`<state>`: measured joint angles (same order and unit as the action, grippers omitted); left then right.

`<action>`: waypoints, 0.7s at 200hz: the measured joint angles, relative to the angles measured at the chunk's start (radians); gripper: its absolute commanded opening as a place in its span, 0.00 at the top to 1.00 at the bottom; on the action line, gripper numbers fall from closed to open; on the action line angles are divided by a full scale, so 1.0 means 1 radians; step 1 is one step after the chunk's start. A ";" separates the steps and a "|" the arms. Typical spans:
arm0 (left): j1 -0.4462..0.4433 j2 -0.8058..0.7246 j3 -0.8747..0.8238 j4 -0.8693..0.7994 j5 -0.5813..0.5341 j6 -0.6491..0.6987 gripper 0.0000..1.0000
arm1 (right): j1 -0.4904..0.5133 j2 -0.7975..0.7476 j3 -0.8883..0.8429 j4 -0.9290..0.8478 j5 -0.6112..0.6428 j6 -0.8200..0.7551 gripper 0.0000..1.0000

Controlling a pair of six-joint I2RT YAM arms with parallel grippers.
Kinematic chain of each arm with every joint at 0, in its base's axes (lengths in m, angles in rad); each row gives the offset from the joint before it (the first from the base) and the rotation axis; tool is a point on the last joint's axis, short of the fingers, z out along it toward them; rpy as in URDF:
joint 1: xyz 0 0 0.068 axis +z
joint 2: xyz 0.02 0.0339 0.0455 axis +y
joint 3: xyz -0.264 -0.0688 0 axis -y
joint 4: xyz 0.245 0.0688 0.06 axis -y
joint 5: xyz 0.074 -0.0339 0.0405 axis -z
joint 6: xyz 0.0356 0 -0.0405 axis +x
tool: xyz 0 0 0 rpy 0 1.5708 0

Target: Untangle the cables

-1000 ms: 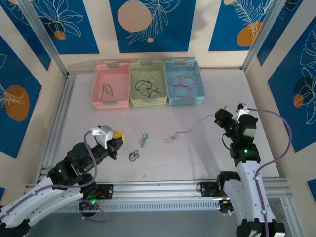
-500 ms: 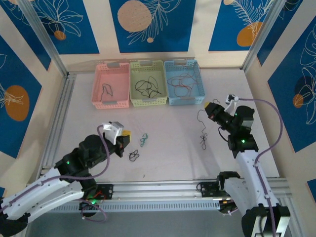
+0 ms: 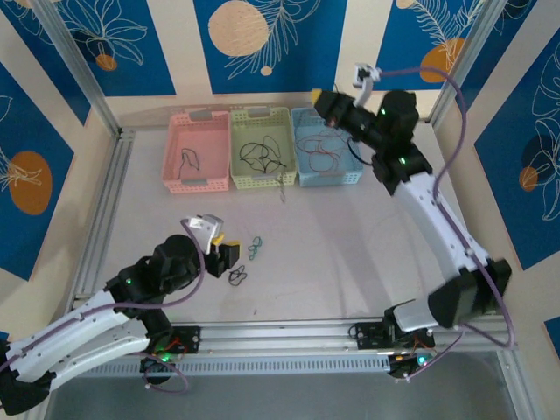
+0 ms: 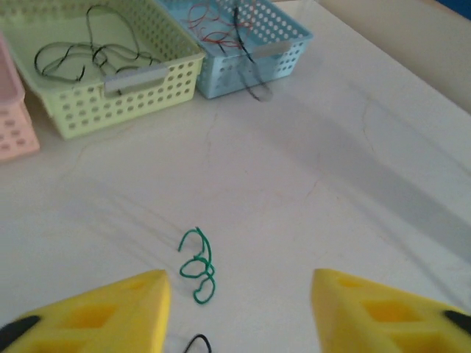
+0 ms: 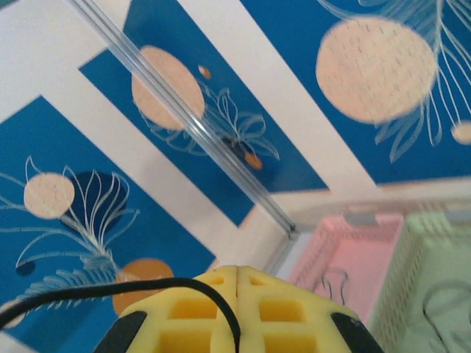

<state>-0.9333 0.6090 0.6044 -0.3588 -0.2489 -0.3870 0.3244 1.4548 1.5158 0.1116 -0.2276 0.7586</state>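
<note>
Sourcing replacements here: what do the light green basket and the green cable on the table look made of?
Light green basket: apparently moulded plastic, matte, with perforated walls. Green cable: thin wire, probably plastic-sheathed, holding its curls; core unseen.

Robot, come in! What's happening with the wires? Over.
Left claw open by green wire. Right claw shut on black wire, up high near blue basket. Also a small black wire beside the green one. Over.

Top camera overlooked the whole tabletop (image 3: 350, 254). Left wrist camera sat low, right wrist faced upward; all shared the pink basket (image 3: 199, 183).
</note>
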 measured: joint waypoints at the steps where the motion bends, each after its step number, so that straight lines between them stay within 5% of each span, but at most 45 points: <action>1: 0.000 -0.001 0.000 -0.002 0.000 0.000 0.38 | 0.000 0.005 0.006 0.001 0.002 0.000 1.00; 41: 0.000 -0.034 0.000 -0.062 -0.037 -0.063 0.25 | 0.018 0.360 0.382 -0.026 0.028 0.001 1.00; 87: 0.000 -0.038 -0.002 -0.129 -0.052 -0.114 0.22 | 0.045 0.748 0.734 -0.122 0.050 0.000 1.00; 120: 0.000 -0.031 -0.014 -0.139 -0.050 -0.147 0.20 | 0.076 0.916 0.812 -0.215 0.056 -0.022 0.61; 140: 0.000 -0.010 -0.018 -0.144 -0.041 -0.163 0.19 | 0.097 0.946 0.808 -0.282 0.072 -0.055 0.48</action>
<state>-0.9333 0.5991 0.5865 -0.5030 -0.2901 -0.5495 0.4210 2.4008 2.3234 -0.1707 -0.1555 0.7040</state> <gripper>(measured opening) 0.801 0.458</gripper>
